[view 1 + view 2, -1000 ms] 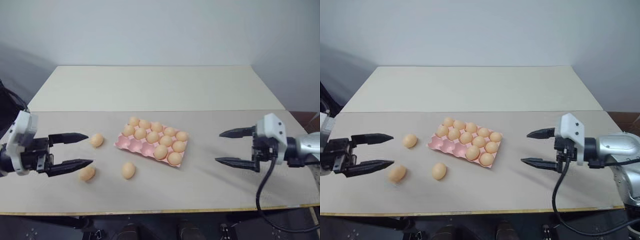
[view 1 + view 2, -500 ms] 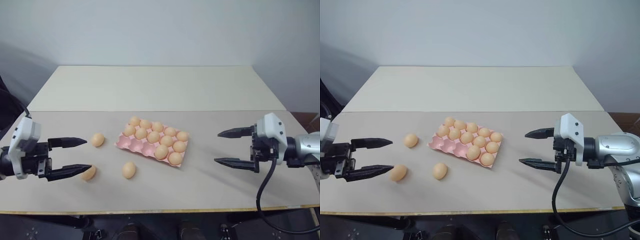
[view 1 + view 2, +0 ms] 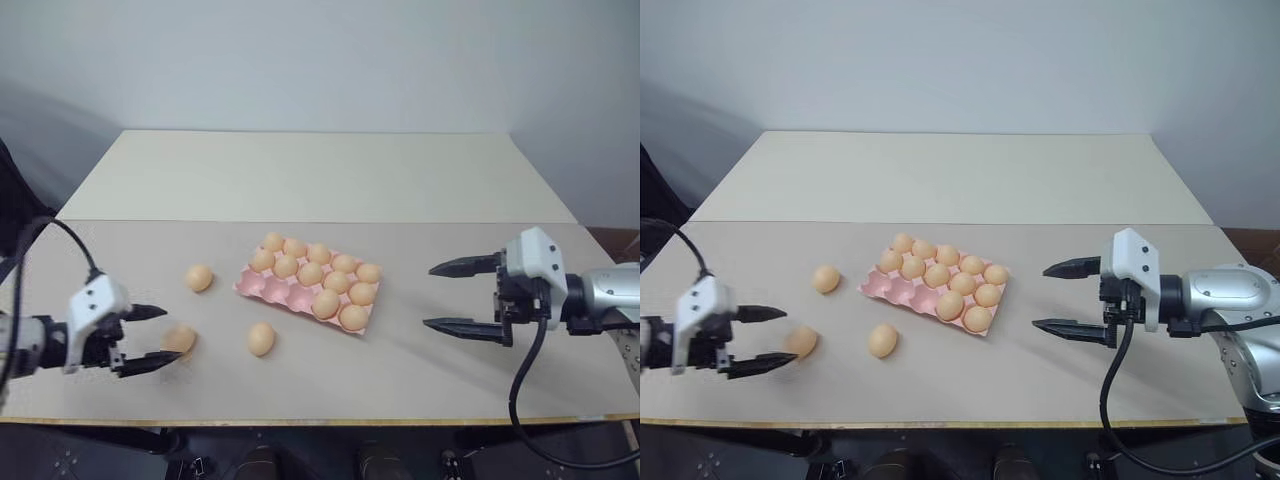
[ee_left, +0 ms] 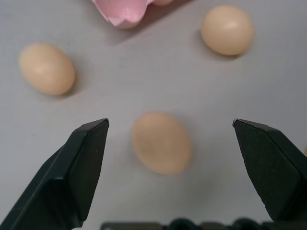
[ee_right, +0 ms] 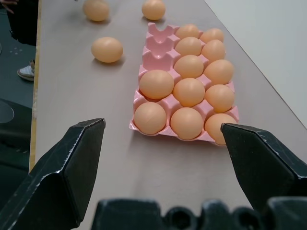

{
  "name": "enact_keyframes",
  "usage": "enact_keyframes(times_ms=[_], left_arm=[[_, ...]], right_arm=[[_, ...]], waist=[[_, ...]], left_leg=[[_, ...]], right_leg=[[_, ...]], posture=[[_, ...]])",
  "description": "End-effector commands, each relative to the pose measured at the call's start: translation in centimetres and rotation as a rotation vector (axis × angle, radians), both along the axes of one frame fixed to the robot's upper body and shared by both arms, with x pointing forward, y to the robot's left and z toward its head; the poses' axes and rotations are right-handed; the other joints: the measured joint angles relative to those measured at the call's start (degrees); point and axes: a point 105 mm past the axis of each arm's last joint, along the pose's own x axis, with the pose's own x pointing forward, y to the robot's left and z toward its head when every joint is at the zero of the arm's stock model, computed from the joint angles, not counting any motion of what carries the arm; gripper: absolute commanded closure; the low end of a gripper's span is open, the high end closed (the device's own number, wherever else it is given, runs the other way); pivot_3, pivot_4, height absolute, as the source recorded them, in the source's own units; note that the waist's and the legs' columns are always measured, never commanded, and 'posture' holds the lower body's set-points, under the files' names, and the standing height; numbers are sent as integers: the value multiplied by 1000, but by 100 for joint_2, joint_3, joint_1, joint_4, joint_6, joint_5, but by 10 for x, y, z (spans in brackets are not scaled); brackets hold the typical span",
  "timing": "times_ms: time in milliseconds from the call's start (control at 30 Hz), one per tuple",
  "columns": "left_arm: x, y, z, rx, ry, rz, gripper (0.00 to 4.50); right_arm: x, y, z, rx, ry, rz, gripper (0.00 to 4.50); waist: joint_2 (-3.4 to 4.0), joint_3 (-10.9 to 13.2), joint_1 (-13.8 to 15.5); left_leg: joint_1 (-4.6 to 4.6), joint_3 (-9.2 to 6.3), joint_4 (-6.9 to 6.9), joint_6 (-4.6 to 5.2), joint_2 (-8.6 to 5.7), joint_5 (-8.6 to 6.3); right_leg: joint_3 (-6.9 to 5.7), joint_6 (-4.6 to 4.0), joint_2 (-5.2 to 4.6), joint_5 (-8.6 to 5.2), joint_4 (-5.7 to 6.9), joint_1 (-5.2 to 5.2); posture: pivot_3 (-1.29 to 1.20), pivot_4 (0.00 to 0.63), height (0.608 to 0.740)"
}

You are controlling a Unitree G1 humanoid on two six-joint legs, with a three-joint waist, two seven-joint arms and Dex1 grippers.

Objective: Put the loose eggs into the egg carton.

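Left fingers (image 4: pixel 91 143) spread wide, empty, loose egg (image 4: pixel 161 142) between them untouched, right fingers (image 3: pixel 462 266) wide, empty

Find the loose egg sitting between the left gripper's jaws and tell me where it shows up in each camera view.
Left eye view: the egg lies near the lower left, between the open jaws of the left gripper.
Right eye view: lower left, between the same jaws.
Left wrist view: centre.
Right wrist view: top left, I think.
Shared landmark: the pink egg carton.
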Motion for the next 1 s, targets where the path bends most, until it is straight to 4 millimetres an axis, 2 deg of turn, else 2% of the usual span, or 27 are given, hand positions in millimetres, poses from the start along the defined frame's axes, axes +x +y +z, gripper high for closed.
enact_keyframes(times_ms=[33, 233, 433, 500, 633, 767, 1000], left_arm=[[13, 2, -14, 85, -21, 65, 0], [23, 7, -27, 150, -15, 118, 0], [23, 5, -21, 118, -39, 97, 1890], [22, 0, -12, 94, -42, 57, 2515], [22, -32, 27, -100, -95, -95, 2639], [35, -72, 56, -250, -170, -236, 2639], [71, -139, 59, -309, -221, -416, 2639]], right_arm=[[-5, 5, 14, 3, -68, 33, 25], [-6, 6, 17, 2, -80, 35, 25], [-6, 6, 18, 9, -85, 28, 0], [-6, 6, 18, 14, -85, 24, 0], [-6, 7, 17, 21, -85, 20, 0], [-3, 9, 18, 33, -99, 16, 0], [0, 12, 20, 43, -123, 7, 0]], waist=[[1, 0, -1], [1, 0, -6], [1, 0, -24], [0, 0, -21], [0, 0, 6], [1, 0, 83], [1, -1, 136]], left_leg=[[0, 0, 0, 0, -1, 0], [2, -1, 0, 0, -1, 0], [6, -1, 0, 0, -1, 0], [5, -1, 0, 0, -1, 0], [2, -1, 1, 0, 0, 0], [4, -4, 9, 0, -1, 0], [-1, -5, 14, 1, -7, 0]], right_leg=[[1, 0, 0, 0, 0, 0], [0, 0, 0, 0, 5, 1], [1, 0, 0, 0, 8, 2], [0, 0, -1, 0, 7, 2], [0, 0, -1, 0, 7, 1], [-4, 1, 0, 0, 8, 7], [-2, 3, 1, 2, 6, 9]], posture=[[0, 150, 740], [0, 150, 740], [0, 150, 740], [0, 150, 740], [0, 150, 740], [0, 150, 740], [0, 150, 740]])
